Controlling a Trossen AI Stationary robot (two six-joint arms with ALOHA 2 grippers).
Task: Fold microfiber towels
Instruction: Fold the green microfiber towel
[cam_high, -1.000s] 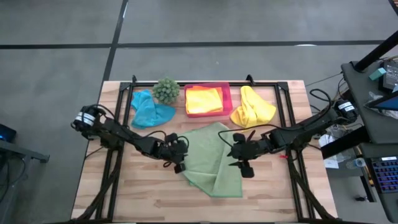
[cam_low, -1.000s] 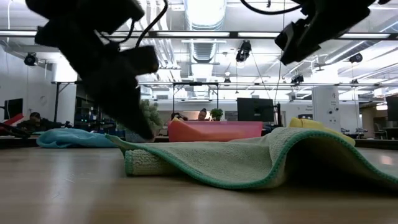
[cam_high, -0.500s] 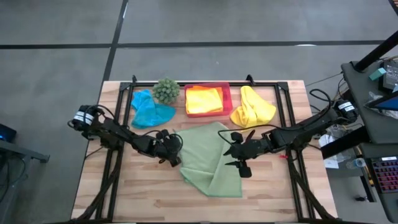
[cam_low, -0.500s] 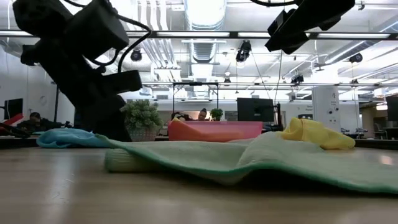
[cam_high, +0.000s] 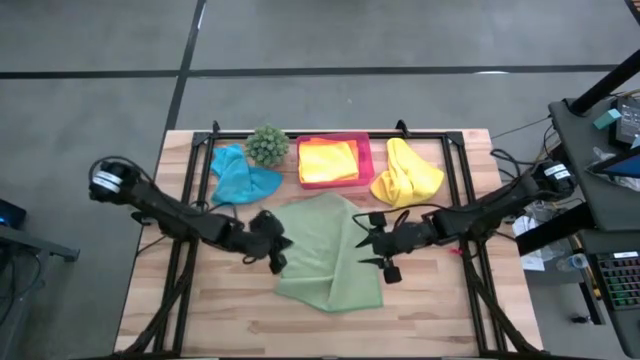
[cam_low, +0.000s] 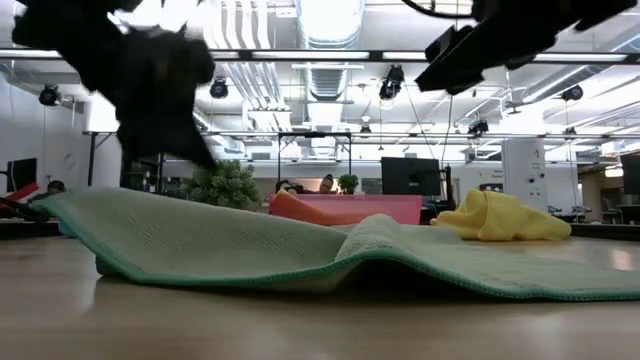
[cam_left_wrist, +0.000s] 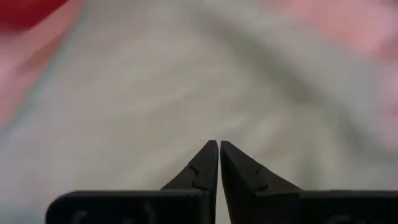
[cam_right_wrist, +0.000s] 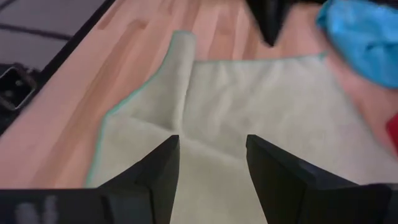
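The light green towel (cam_high: 328, 252) lies spread in the middle of the wooden table (cam_high: 230, 315), its left edge lifted off the wood in the low view. The left arm reaches in low from the left, stretched out, and its left gripper (cam_high: 275, 247) sits above that raised left edge with the fingers clenched together and empty. The right arm comes in from the right side, bent at the elbow, with the right gripper (cam_high: 372, 245) poised over the towel's right part, fingers parted and nothing between them. At the far side sit the teal blue towel (cam_high: 240, 178), the spiky green plant (cam_high: 267, 146), the pink tray (cam_high: 366, 158) holding a folded yellow towel (cam_high: 328, 161), and a crumpled yellow towel (cam_high: 406, 174).
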